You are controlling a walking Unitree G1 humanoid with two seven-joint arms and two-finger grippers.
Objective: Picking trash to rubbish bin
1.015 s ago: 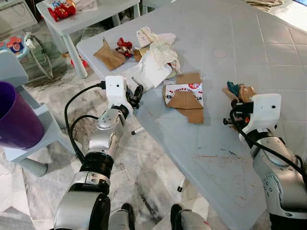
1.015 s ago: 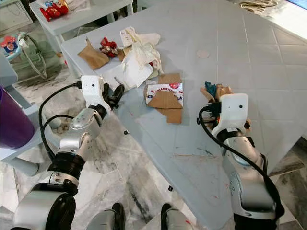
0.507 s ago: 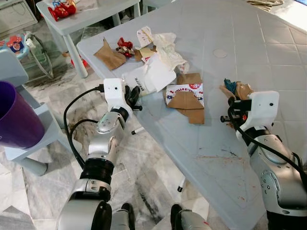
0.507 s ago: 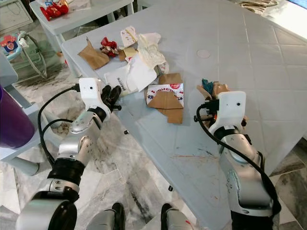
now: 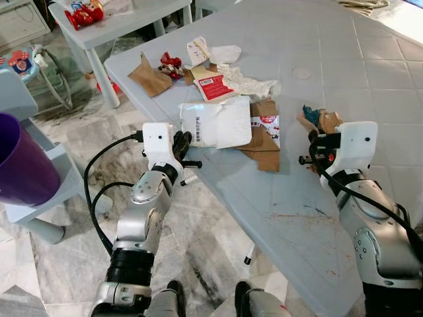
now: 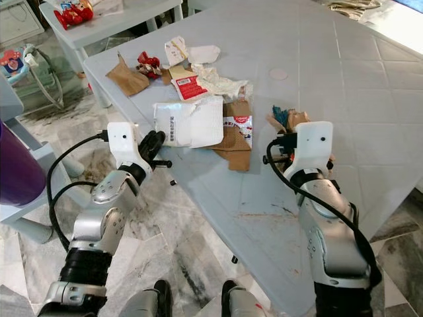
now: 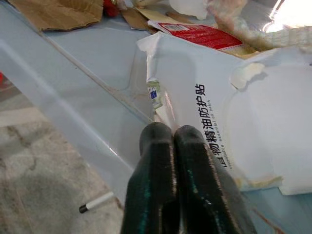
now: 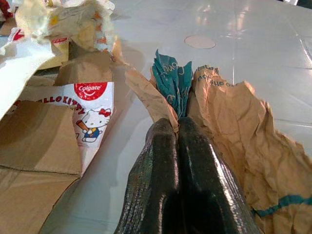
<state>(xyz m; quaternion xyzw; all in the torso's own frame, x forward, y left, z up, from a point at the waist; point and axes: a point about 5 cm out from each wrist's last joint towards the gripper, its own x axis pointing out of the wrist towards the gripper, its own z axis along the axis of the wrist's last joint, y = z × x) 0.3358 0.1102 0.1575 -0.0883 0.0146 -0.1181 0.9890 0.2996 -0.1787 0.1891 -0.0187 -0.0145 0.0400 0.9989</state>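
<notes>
My left gripper [image 5: 181, 141] is at the table's near-left edge, shut on the rim of a white plastic packet [image 5: 216, 123] with black printing. The packet lies flat, partly over a Colgate Hello Kitty carton [image 5: 266, 131]. In the left wrist view the two fingertips [image 7: 157, 135] press together on the packet's [image 7: 253, 122] edge. My right gripper [image 8: 176, 127] is shut on a crumpled brown paper [image 5: 320, 119] with teal print, held just above the table. The purple rubbish bin [image 5: 20, 162] stands far left on the floor side.
On the grey table [image 5: 357, 59] lie a brown cardboard scrap [image 5: 149, 76], a red wrapper [image 5: 172, 64], a red-and-white packet [image 5: 212, 86] and crumpled tissue [image 5: 250, 84]. A small white table [image 5: 125, 20] stands behind. A table leg stands on the marble floor.
The left gripper has drawn back toward the table's edge, dragging the white packet down over the carton. The right gripper with the brown paper has barely shifted.
</notes>
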